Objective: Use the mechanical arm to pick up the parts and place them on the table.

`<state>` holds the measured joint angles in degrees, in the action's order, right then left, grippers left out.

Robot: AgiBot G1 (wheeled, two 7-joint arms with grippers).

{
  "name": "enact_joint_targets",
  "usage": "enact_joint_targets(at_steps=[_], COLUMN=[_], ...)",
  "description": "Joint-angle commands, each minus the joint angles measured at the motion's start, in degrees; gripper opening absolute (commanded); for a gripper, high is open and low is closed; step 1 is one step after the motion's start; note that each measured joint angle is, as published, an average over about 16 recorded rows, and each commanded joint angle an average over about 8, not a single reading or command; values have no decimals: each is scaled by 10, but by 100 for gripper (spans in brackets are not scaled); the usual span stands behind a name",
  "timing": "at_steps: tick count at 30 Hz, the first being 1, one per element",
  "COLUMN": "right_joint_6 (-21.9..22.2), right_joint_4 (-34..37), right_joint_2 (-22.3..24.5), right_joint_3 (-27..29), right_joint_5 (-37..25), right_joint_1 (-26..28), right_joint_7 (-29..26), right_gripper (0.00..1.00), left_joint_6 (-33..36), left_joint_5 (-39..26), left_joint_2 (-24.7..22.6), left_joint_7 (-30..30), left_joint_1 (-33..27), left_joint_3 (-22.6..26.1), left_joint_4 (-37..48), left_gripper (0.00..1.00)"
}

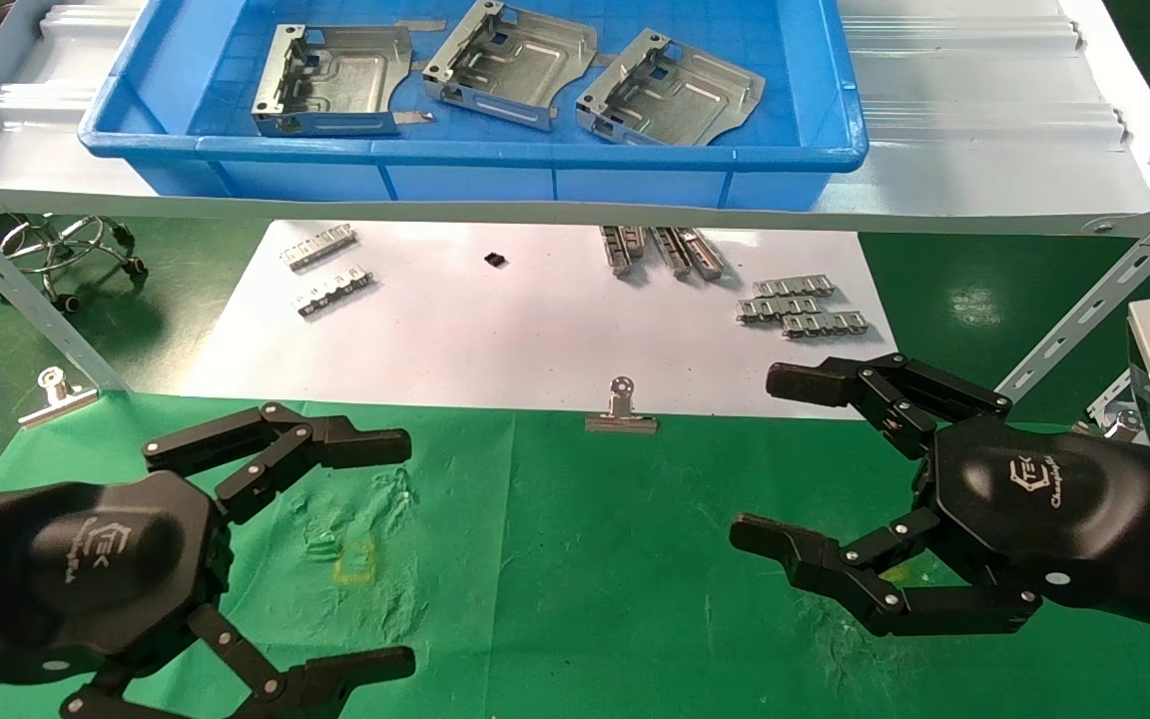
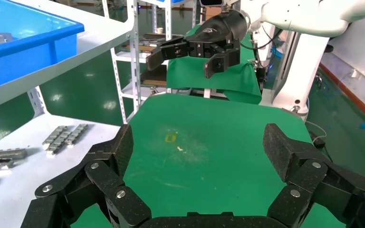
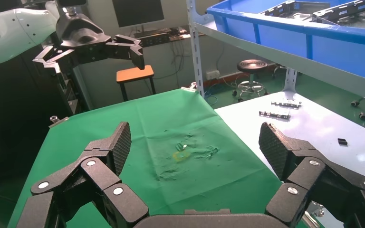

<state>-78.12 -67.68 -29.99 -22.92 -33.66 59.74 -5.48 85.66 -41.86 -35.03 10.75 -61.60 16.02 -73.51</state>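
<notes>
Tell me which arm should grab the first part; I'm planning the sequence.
Likely the right gripper: it hovers open above the green table, nearer the tray and its rightmost bracket. The left gripper, also open, sits lower and farther from the tray.

Workshop with green floor and white metal racks

A glossy green floor (image 3: 313, 88) is seen beneath a white shelf (image 1: 974, 110) carried on perforated metal posts (image 3: 196, 45). A round black stool (image 3: 251, 66) on castors and an orange-topped stool (image 3: 134, 74) are placed near a pale wall (image 3: 171, 61). A dark monitor (image 3: 138, 12) is set above a cluttered bench. Further white racking (image 2: 133, 57) is visible behind.
</notes>
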Motion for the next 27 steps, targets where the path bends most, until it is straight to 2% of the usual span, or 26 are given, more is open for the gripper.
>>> enact_joint_targets(at_steps=[1,27], right_joint_6=[0,0], right_joint_4=[0,0], right_joint_2=[0,0], right_joint_3=[0,0], right_joint_5=[0,0], right_joint_1=[0,0], right_joint_7=[0,0], right_gripper=[100,100], left_joint_6=[0,0], left_joint_5=[0,0], left_joint_2=[0,0], left_joint_7=[0,0], left_joint_1=[0,0], left_joint_3=[0,0], left_joint_4=[0,0], left_gripper=[100,100])
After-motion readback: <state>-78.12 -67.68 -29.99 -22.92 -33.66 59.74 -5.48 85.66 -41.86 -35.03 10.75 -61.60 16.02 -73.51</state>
